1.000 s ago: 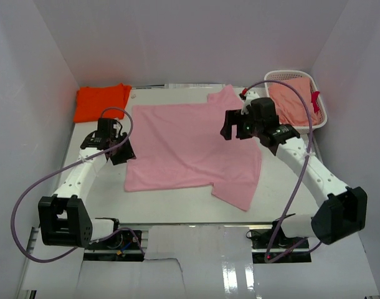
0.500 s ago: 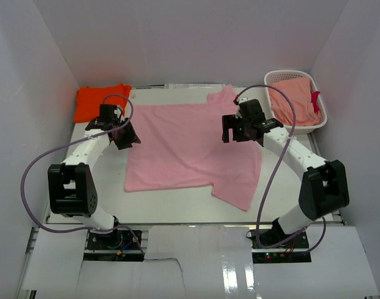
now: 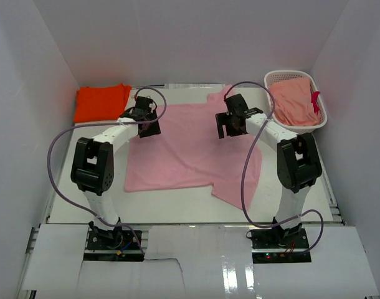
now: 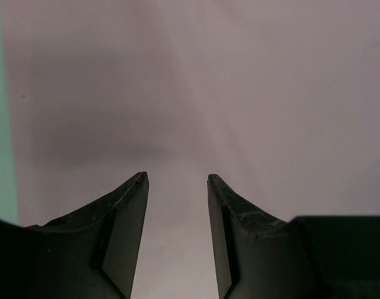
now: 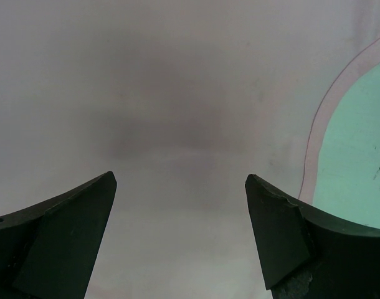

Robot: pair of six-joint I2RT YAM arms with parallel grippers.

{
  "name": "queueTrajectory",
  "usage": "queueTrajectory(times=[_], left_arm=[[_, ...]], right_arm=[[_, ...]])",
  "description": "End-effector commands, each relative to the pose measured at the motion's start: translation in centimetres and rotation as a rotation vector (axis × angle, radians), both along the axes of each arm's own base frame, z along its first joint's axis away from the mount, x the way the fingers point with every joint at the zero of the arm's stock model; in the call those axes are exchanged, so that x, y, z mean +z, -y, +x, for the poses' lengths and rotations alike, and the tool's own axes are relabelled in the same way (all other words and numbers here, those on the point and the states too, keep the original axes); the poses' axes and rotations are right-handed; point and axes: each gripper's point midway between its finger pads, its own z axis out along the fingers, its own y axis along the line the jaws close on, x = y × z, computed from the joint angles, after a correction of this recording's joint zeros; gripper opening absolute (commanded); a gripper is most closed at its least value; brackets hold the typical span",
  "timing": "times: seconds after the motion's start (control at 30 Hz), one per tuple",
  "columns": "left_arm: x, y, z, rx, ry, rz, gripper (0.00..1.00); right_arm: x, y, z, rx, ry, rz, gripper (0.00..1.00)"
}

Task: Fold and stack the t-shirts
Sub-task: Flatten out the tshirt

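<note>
A light pink t-shirt [image 3: 190, 149] lies spread flat in the middle of the table. A bright orange t-shirt [image 3: 101, 101] lies folded at the far left corner. My left gripper [image 3: 148, 126] is open over the pink shirt's far left corner; its wrist view shows pink cloth [image 4: 196, 93] under the open gripper [image 4: 177, 180]. My right gripper [image 3: 229, 128] is open over the shirt's far right part near the collar; its wrist view shows pink cloth [image 5: 177, 112] and the collar edge [image 5: 318, 137] beside the open gripper [image 5: 180, 180]. Neither holds anything.
A white lattice basket [image 3: 319, 118] at the far right holds a salmon pink cloth [image 3: 294, 103] with a red tag. White walls close the table on three sides. Bare table [image 5: 358, 156] shows past the collar.
The left arm has reached away from its base toward the far edge of the pink shirt. The left gripper moved right and farther; the right gripper mainly came lower. The shirt has not moved.
</note>
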Motion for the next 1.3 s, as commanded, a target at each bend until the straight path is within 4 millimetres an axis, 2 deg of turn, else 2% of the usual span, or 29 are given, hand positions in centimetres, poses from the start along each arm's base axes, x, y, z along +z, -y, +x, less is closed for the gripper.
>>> queueTrajectory(times=[0.0,0.1,0.4,0.57,0.8,1.27], left_arm=[[0.3,0.3,0.9,0.011,0.052,0.055,0.54],[-0.5,1.0,1.0,-0.007,0.041,0.050,0.55],[-3.1,0.5,0.9,0.005,-0.010,0.095,0.56],[-4.7,0.6,1.0,0.007,-0.048,0.095,0.56],[-5.9,0.7,1.1,0.005,-0.076,0.105,0.56],[-7.4,0.2,1.4,0.013,-0.105,0.145,0.56]], right_arm=[[0.8,0.1,1.3,-0.005,0.028,-0.035,0.90],[-0.3,-0.1,1.5,-0.002,0.004,-0.037,0.90],[-3.4,-0.9,1.7,0.015,-0.068,-0.014,0.90],[-4.3,-0.6,1.7,0.015,-0.093,0.016,0.90],[-5.0,-0.1,2.3,0.003,-0.106,0.030,0.90],[-7.4,-0.1,3.8,-0.008,-0.144,0.044,0.90]])
